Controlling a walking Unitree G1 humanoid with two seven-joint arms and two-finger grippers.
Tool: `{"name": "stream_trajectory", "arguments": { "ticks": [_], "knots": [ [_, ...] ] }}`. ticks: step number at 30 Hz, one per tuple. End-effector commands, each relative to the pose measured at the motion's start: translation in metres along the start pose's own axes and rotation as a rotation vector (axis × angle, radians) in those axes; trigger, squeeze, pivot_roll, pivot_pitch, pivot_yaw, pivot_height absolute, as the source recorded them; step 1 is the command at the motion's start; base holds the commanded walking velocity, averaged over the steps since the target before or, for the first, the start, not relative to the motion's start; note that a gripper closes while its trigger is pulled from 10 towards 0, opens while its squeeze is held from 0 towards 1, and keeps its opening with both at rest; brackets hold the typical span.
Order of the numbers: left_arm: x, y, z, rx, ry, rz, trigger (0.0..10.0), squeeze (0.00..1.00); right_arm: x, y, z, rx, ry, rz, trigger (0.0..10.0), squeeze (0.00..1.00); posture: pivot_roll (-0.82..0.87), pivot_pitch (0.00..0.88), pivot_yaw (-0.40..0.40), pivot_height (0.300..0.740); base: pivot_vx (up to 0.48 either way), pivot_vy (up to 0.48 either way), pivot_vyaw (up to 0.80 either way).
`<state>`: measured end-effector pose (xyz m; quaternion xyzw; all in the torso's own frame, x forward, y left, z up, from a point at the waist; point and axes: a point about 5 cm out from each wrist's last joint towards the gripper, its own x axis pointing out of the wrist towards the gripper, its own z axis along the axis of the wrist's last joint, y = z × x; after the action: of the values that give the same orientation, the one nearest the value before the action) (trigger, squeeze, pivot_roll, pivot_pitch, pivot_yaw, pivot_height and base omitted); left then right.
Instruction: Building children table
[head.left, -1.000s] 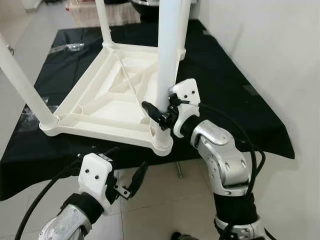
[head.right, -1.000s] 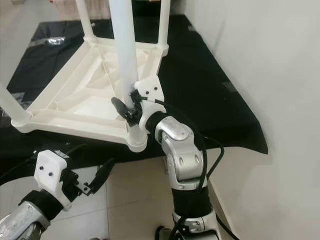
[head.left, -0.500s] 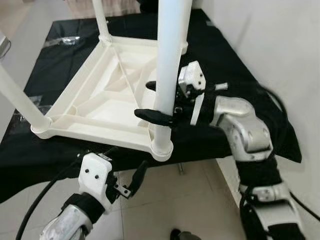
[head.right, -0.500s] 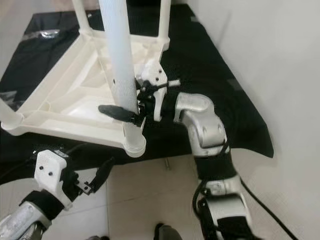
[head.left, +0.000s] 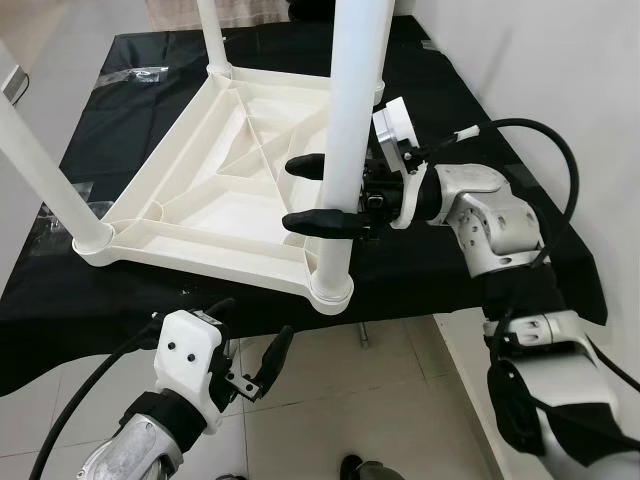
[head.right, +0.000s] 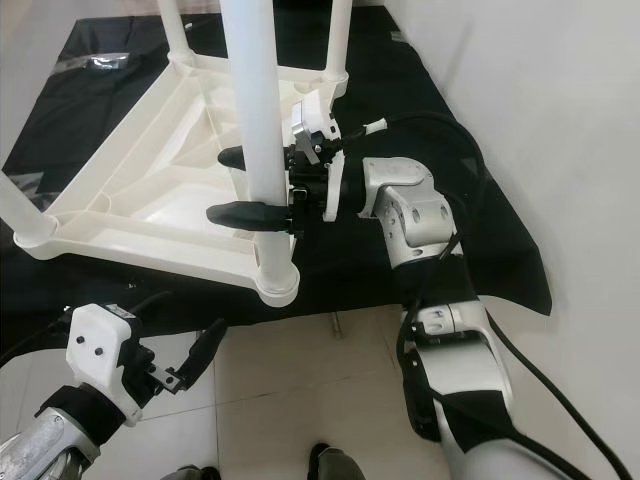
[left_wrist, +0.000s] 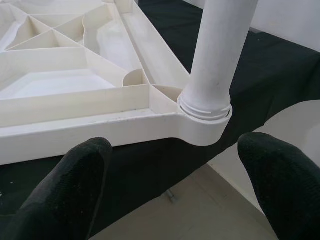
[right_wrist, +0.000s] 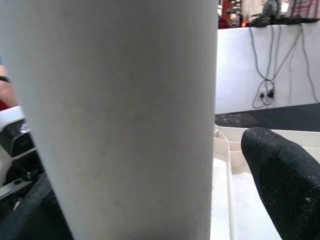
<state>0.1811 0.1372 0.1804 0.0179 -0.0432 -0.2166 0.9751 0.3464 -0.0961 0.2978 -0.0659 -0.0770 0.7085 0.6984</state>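
The white children's table (head.left: 200, 262) lies upside down on a black cloth, with white legs standing up from its corners. My right gripper (head.left: 290, 193) reaches in from the right and straddles the near-right leg (head.left: 350, 120), one black finger on each side, a little above its corner socket (left_wrist: 205, 122). In the right wrist view the leg (right_wrist: 125, 115) stands between the fingers (right_wrist: 285, 185), with a gap on one side, so the gripper is open. My left gripper (head.left: 255, 328) hangs open and empty over the floor, below the table's front edge.
The black cloth (head.left: 110, 120) spreads under the table. A white wall (head.left: 560, 90) runs close on the right. Another leg (head.left: 45, 175) leans out at the near left, and one (head.left: 212, 35) stands at the far corner. Small plastic bags (head.left: 140, 72) lie at the far left.
My right arm has swung out to the right. Its gripper has risen from the leg's base and now lies level, with a finger on each side of the leg. The left gripper has stayed put.
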Motion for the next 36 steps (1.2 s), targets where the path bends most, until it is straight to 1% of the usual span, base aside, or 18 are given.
{"name": "stream_trajectory", "arguments": {
  "ticks": [1,3,4,5,14,18,19,20,21,22,23,24,25,26,27,28,31,36],
  "knots": [
    [-0.003,-0.001,-0.001,0.0,0.015,0.005,10.0,0.0,0.0,-0.001,0.002,0.0,-0.012,0.048,10.0,0.0,0.09,0.237,-0.051,0.74,0.0,0.0,0.0],
    [-0.003,-0.001,-0.001,-0.001,0.016,0.005,10.0,0.0,-0.002,-0.002,0.003,0.014,-0.02,0.071,10.0,0.0,0.09,0.241,-0.051,0.74,0.0,0.0,0.0],
    [-0.004,-0.002,-0.001,-0.002,0.017,0.005,10.0,0.0,-0.003,-0.003,0.003,0.022,-0.025,0.088,4.0,0.0,0.09,0.242,-0.053,0.74,0.0,0.0,0.0],
    [-0.004,-0.002,-0.001,-0.003,0.017,0.005,10.0,0.0,-0.004,-0.004,0.003,0.027,-0.027,0.096,0.0,0.0,0.09,0.242,-0.053,0.74,0.0,0.0,0.0],
    [-0.003,-0.001,-0.001,-0.004,0.018,0.004,10.0,0.0,-0.007,-0.005,-0.001,0.026,-0.012,0.116,0.0,0.0,0.09,0.239,-0.049,0.74,0.0,0.0,0.0],
    [-0.003,-0.001,-0.001,-0.004,0.018,0.002,10.0,0.0,-0.009,-0.006,-0.004,0.003,0.015,0.073,0.0,0.0,0.08,0.238,-0.05,0.74,0.0,0.0,0.0],
    [-0.003,-0.001,-0.001,-0.004,0.018,0.001,10.0,0.0,-0.011,-0.007,-0.009,-0.015,0.047,-0.004,0.0,0.0,0.08,0.238,-0.057,0.74,0.0,0.0,0.0],
    [-0.003,-0.001,-0.001,-0.004,0.018,0.001,10.0,0.0,-0.012,-0.008,-0.02,-0.02,0.112,-0.165,0.0,0.0,0.08,0.239,-0.059,0.74,0.0,0.0,0.0],
    [-0.003,-0.001,-0.001,-0.004,0.018,0.001,10.0,0.0,-0.012,-0.008,-0.02,-0.02,0.112,-0.165,0.0,0.0,0.08,0.239,-0.059,0.74,0.0,0.0,0.0],
    [-0.003,-0.001,-0.001,-0.003,0.019,0.003,10.0,0.0,-0.014,-0.008,-0.042,-0.007,0.23,-0.438,0.0,0.0,0.07,0.245,-0.052,0.74,0.0,0.0,0.0],
    [-0.003,-0.001,-0.001,-0.003,0.019,0.003,10.0,0.0,-0.014,-0.008,-0.042,-0.007,0.23,-0.438,0.0,0.0,0.07,0.245,-0.052,0.74,0.0,0.0,0.0],
    [-0.004,0.001,-0.001,-0.002,0.021,0.006,10.0,0.0,-0.024,-0.004,-0.065,-0.008,0.366,-0.786,0.0,0.0,0.07,0.252,-0.043,0.74,0.0,0.0,0.0],
    [-0.003,0.002,-0.001,0.0,0.022,0.007,10.0,0.0,-0.022,0.021,-0.082,0.051,0.4,-0.971,0.0,0.0,0.07,0.254,-0.035,0.74,0.0,0.0,0.0],
    [-0.003,0.002,-0.001,0.0,0.022,0.007,10.0,0.0,-0.022,0.021,-0.082,0.051,0.4,-0.971,0.0,0.0,0.07,0.254,-0.035,0.74,0.0,0.0,0.0],
    [-0.003,0.003,-0.001,0.0,0.023,0.005,10.0,0.0,-0.021,0.041,-0.089,0.101,0.404,-1.097,0.0,0.0,0.07,0.253,-0.032,0.74,0.0,0.0,0.0],
    [-0.002,0.002,-0.002,-0.004,0.021,0.001,10.0,0.0,-0.013,0.054,-0.087,0.132,0.368,-1.127,0.0,0.0,0.05,0.244,-0.024,0.74,0.0,0.0,0.0],
    [-0.001,0.002,-0.002,-0.007,0.02,-0.002,10.0,0.0,-0.005,0.057,-0.078,0.127,0.317,-1.135,0.0,0.0,0.04,0.221,-0.014,0.74,0.0,0.0,0.0],
    [0.003,0.003,-0.003,-0.007,0.011,0.0,10.0,0.0,0.008,0.045,-0.06,0.082,0.243,-1.123,0.2,0.0,0.05,0.201,-0.024,0.74,0.0,0.0,0.0]
  ]
}}
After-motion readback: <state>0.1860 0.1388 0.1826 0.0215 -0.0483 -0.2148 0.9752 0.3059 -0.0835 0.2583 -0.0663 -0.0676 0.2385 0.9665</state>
